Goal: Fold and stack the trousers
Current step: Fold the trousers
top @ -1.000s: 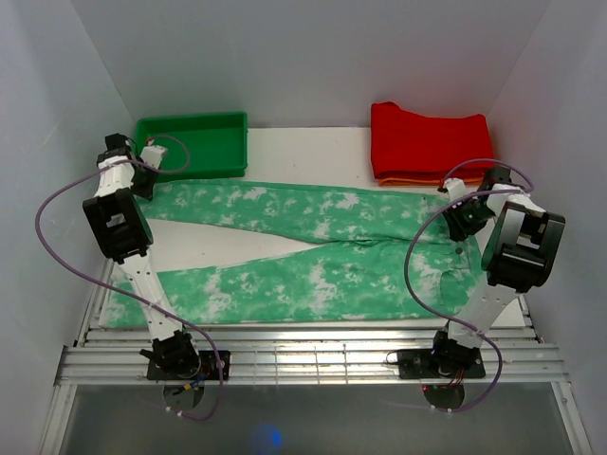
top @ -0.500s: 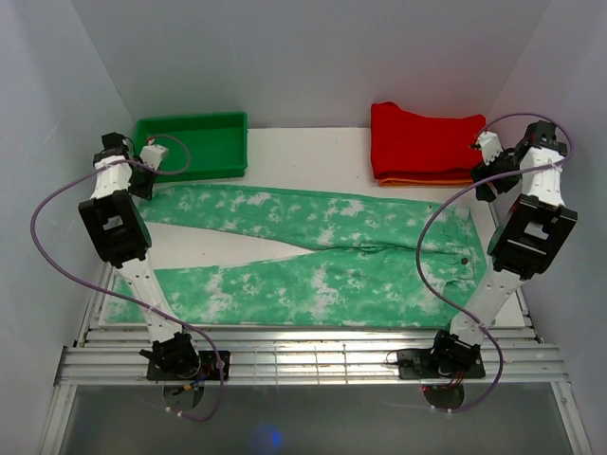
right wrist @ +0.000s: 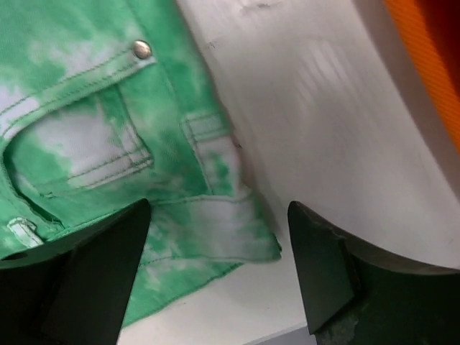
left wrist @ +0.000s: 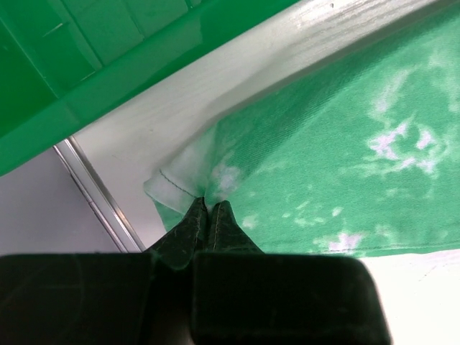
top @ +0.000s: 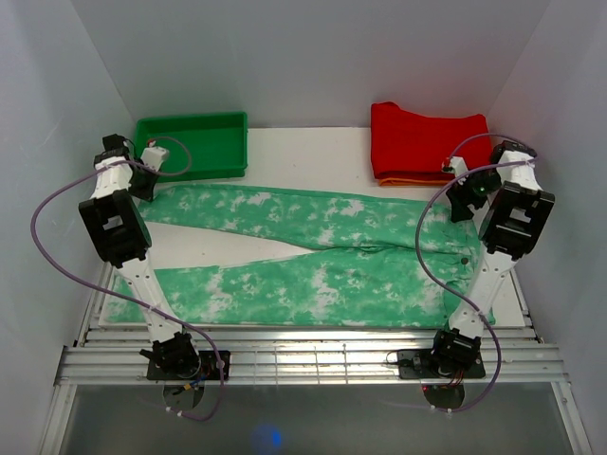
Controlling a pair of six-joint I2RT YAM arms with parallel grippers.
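from above: the trousers lie flat on the table, legs apart. left wrist: left gripper clenched on a cuff corner; i fear the thin pinch slips. right wrist: right gripper released above the waistband corner; closing off-edge could miss.

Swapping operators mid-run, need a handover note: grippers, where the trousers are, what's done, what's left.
Left gripper: shut on the cuff corner of the far leg, beside the green bin.
Right gripper: open over the waistband corner, holding nothing.
Trousers: spread flat, legs to the left, waist to the right, near the red folded garment.
Done: laid out; no fold visible.
Left: grip the waist, fold, then stack.
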